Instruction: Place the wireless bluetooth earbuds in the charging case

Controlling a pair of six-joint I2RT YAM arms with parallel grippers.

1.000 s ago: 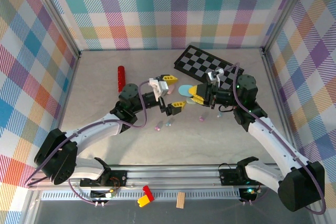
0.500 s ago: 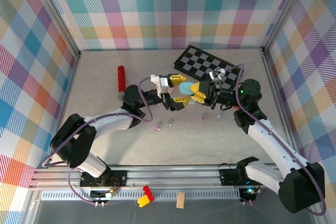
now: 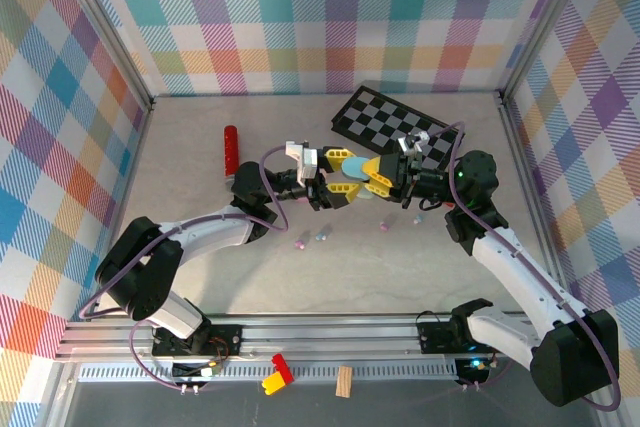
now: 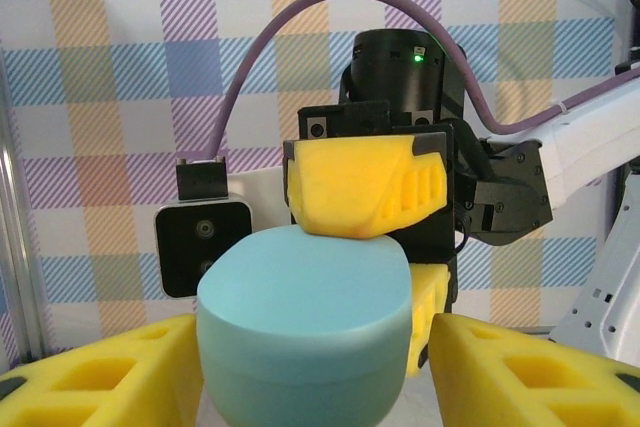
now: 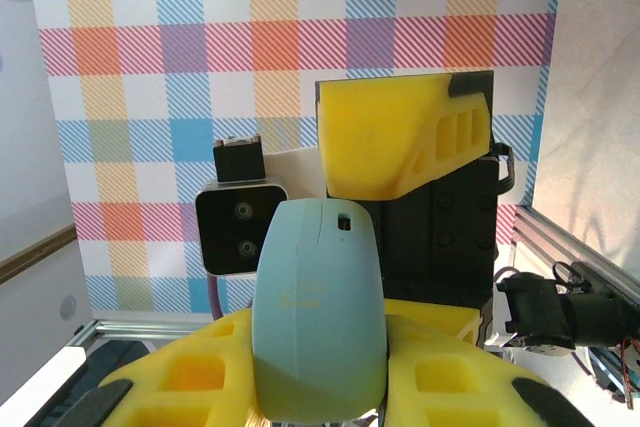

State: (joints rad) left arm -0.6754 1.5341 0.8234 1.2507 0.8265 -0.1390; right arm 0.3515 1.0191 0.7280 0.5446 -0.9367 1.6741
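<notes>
- Buds (image 3: 298, 244) lay loose on the table (image 3: 200, 247), at six o'clock from the case (image 4: 305, 327); none looked seated.
- Left gripper (image 3: 337, 175): jaws flanked the case; whether they clamped it could not be told.
- Right gripper (image 3: 378, 177): clenched on the case, whose lid looked closed.
- Judged progress: opening the case and every insertion were left.

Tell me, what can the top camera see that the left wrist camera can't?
Top camera: a red stick, a checkerboard and tiny earbuds loose on the table.
Left wrist camera: close up, the two lenses of the right wrist's camera, and a yellow finger pressed on top of the blue case.
Both: the left gripper and the right gripper meeting around the case.
</notes>
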